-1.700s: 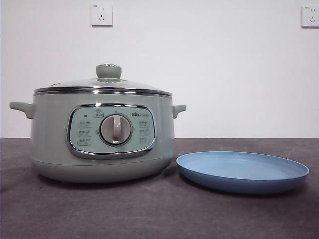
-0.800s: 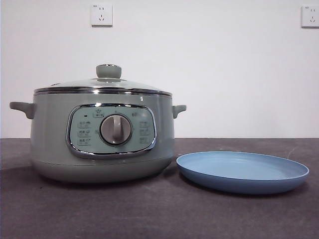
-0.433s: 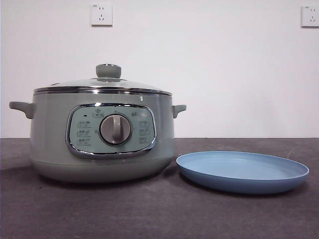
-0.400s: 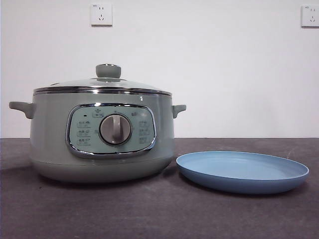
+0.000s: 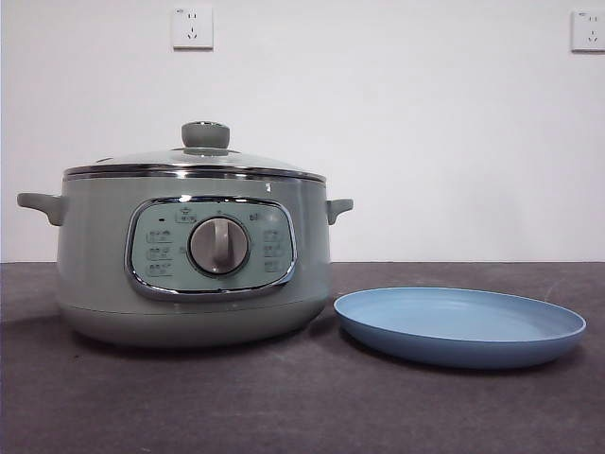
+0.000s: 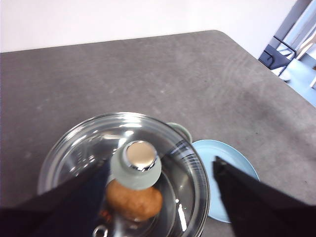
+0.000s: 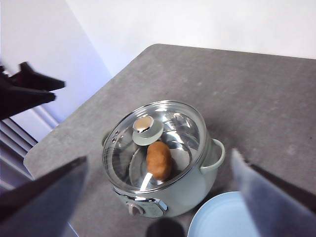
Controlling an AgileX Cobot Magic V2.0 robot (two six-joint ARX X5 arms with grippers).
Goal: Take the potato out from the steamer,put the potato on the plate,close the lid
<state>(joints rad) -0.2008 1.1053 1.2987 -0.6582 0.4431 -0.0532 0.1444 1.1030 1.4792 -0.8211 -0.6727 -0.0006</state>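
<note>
The plate (image 5: 460,326) lies nearest on the dark grey table (image 5: 284,407), a shallow, smooth light-blue round with a slightly raised rim, holding nothing. Just beside it, close but apart as far as the front view shows, stands the steamer (image 5: 95,255), a rounded sage-green pot with two stubby side handles, a chrome-framed control panel and a silver dial at its middle. The lid (image 5: 194,159) sits closed on it: low-domed clear glass with a shiny metal rim and a round pale-green knob capped in bright metal. Through the glass the potato (image 7: 159,160) shows inside the pot, a lumpy orange-brown oval lying on the bright metal bottom.

The left gripper (image 6: 163,197) hangs above the lid, its black jaws spread wide to either side of the knob and touching nothing. The right gripper (image 7: 158,197) hangs higher, over the steamer and plate, its jaws also wide apart and empty. Behind everything is a plain white wall (image 5: 425,142).
</note>
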